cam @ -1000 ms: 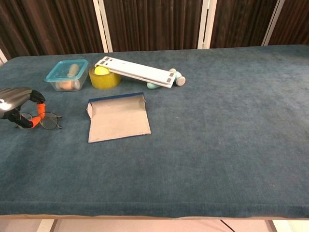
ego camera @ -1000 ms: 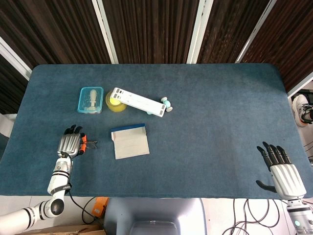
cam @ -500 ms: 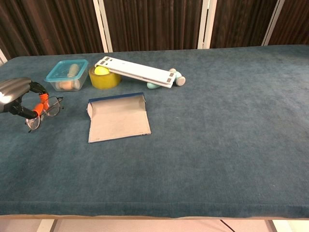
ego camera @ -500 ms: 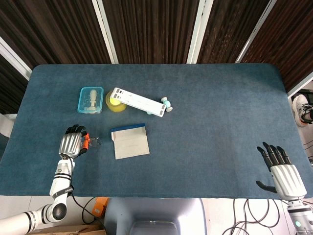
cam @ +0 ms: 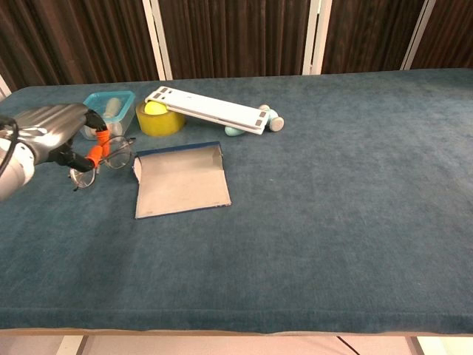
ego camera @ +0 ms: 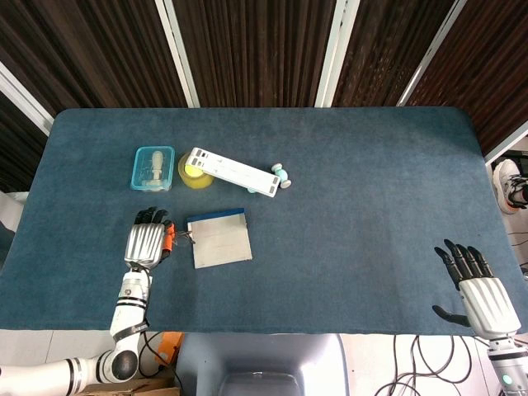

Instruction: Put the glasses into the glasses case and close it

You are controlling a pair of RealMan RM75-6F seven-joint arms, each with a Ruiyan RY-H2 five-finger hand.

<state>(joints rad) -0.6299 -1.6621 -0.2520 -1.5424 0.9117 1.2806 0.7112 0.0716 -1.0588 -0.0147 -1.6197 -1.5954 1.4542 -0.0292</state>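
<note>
My left hand (ego camera: 147, 241) (cam: 58, 137) holds the thin-framed glasses (cam: 111, 158) (ego camera: 181, 237) between orange-tipped fingers, lifted above the cloth just left of the case. The glasses case (ego camera: 219, 239) (cam: 179, 181) lies open and flat, a grey panel with a blue rim along its far edge. My right hand (ego camera: 476, 288) hovers at the table's near right corner, fingers spread, holding nothing; the chest view does not show it.
Behind the case stand a clear blue-lidded box (ego camera: 153, 167) (cam: 107, 112), a yellow tape roll (ego camera: 195, 175) (cam: 159, 118) with a white slotted bar (ego camera: 234, 172) (cam: 209, 109) lying across it, and a small teal object (ego camera: 282, 174) (cam: 270, 119). Blue cloth covers the table (ego camera: 371, 198).
My left hand has lifted the glasses off the cloth and carried them right, up to the case's left edge. The right hand has stayed put.
</note>
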